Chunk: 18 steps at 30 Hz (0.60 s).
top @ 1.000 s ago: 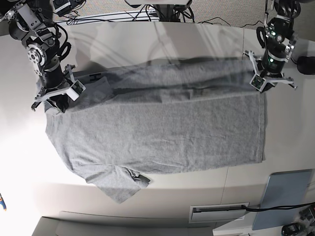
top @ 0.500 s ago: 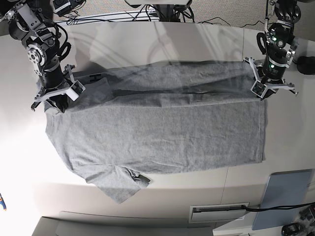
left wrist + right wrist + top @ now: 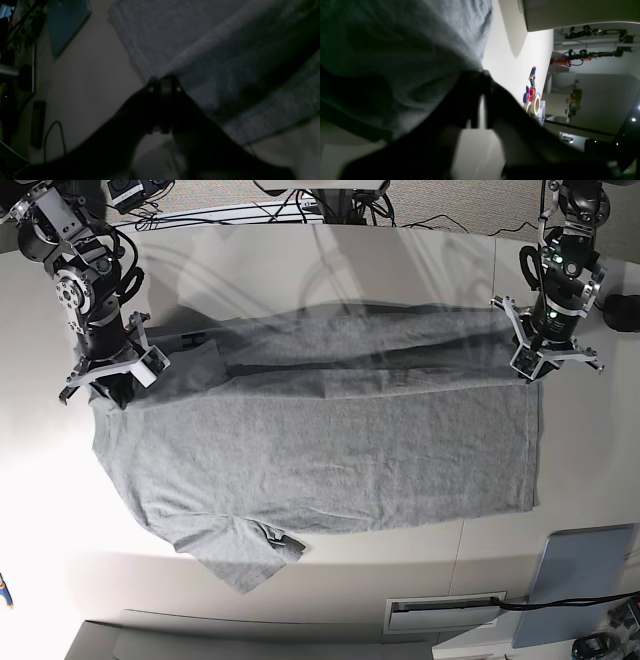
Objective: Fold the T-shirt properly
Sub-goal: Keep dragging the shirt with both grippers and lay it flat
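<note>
Base view: T-shirt far edge shifted, both fingers loosened.

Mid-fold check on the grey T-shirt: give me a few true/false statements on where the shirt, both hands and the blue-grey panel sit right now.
1. The heather-grey cotton T-shirt lies spread on the pale table. True.
2. The shirt's far long edge is folded over onto its body. True.
3. The left hand is at the shirt's sleeve end. False: it is at the hem-end corner; the right hand is at the sleeve end.
4. The flat blue-grey rectangular panel lies under the shirt. False: it sits apart, past the hem-end near corner.
5. The near sleeve is tucked in. False: it sticks out past the near edge.
</note>
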Tool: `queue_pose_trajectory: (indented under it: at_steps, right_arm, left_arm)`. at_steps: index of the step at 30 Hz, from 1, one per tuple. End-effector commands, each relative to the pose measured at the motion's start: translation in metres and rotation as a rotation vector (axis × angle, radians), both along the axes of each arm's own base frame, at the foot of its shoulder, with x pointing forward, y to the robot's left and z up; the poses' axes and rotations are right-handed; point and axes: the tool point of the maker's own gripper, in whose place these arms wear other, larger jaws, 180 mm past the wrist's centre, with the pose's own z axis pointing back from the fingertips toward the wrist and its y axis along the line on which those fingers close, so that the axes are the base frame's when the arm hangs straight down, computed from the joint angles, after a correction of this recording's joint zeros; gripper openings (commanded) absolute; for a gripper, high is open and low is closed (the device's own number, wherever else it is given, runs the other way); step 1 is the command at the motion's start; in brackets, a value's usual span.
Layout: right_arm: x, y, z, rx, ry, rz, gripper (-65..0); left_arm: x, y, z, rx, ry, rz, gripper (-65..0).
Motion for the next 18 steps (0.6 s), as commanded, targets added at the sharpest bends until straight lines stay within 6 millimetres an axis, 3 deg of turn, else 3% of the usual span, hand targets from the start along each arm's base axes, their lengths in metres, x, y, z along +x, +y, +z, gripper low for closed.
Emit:
queue_pose_trajectory:
  at_steps: [1, 2, 4, 12, 14, 17, 18]
  right_arm:
    - [0.007, -0.002, 0.014, -0.012, -0.049, 0.008, -46.8]
    - [0.007, -0.002, 0.014, -0.012, -0.049, 0.008, -42.5]
    - [0.008, -0.002, 0.016, -0.006, -0.063, 0.001, -40.2]
    - [0.014, -0.017, 0.039, 0.054, -0.210, -0.109, -40.4]
    - [0.012, -0.021, 0.037, 0.068, -0.207, -0.146, -44.7]
    - [0.009, -0.027, 0.029, 0.123, -0.195, -0.235, -62.4]
    - [0.009, -0.031, 0.026, 0.135, -0.200, -0.265, -65.0]
  left_arm:
    - [0.007, 0.003, 0.012, 0.010, -0.046, -0.005, -49.1]
    - [0.007, 0.003, 0.013, 0.009, -0.048, -0.003, -44.0]
    - [0.007, 0.003, 0.013, 0.010, -0.048, -0.003, -38.1]
    - [0.003, 0.002, 0.007, -0.043, -0.011, 0.024, -38.0]
    - [0.002, -0.004, 0.005, -0.115, 0.007, 0.038, -43.2]
    - [0.000, -0.011, 0.003, -0.232, 0.010, 0.084, -63.3]
    - [0.000, -0.011, 0.003, -0.258, 0.001, 0.113, -65.0]
